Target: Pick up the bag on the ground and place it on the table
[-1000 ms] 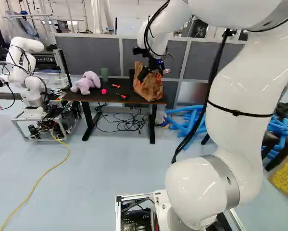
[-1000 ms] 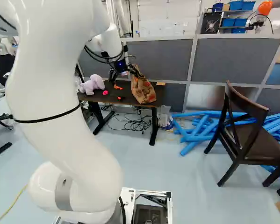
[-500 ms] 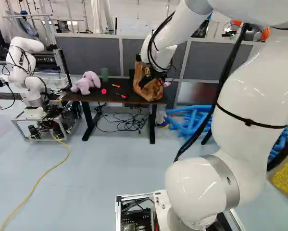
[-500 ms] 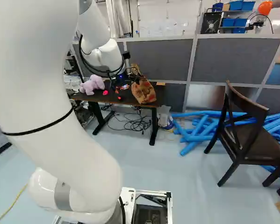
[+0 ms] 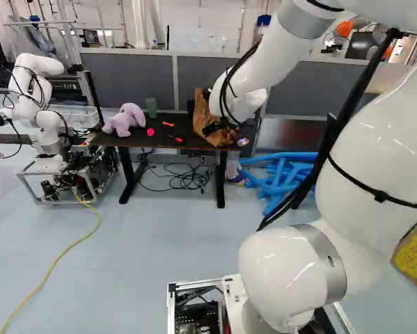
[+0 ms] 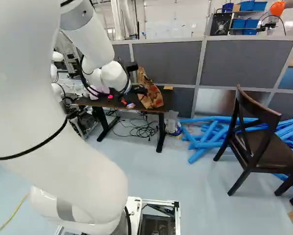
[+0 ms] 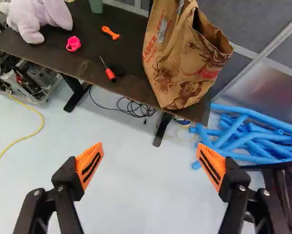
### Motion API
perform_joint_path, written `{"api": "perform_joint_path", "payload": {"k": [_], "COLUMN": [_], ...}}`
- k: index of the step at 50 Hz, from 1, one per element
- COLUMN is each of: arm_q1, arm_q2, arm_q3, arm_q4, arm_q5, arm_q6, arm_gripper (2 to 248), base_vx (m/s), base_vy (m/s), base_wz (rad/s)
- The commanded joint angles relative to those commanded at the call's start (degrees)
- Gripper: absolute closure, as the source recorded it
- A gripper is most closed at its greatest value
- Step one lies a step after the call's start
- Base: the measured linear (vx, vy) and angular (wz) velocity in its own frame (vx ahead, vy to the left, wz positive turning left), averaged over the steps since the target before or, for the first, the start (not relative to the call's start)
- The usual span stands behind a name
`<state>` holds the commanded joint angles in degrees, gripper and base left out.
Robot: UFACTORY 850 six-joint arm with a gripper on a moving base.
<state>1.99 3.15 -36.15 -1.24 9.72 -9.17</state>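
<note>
Paper bag [image 7: 170, 73] on the bench [image 5: 149, 139], fingers [image 6: 139, 90] spread wide

Sits at the bench's right-hand end in the left base view. Shows printed lettering plus reddish-brown artwork. Stands mostly upright along its long axis, mouth up, leaning a bit toward the bench's middle. Reaches over from the bench's near side with a bent arm [image 5: 271, 62], wrist low, orange pads well apart.

The arm [image 5: 372, 156] has drawn back toward its base, the tool [image 5: 225, 126] lower and farther from the bag [image 7: 172, 73].
</note>
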Motion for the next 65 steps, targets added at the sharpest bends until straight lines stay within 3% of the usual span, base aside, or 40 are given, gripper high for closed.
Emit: {"api": "perform_joint_path", "payload": {"k": [32, 65], "arm_q1": [-0.98, -1.64], "arm_q2": [6.32, 10.6], "arm_q3": [15.31, 25.68], "arm_q4": [0.61, 1.02], "arm_q5": [19.8, 33.21], "arm_q6": [4.51, 7.56], "arm_gripper": [3, 3], "base_vx": [0.0, 0.0], "base_vy": [0.0, 0.0], "base_wz": [0.0, 0.0]}}
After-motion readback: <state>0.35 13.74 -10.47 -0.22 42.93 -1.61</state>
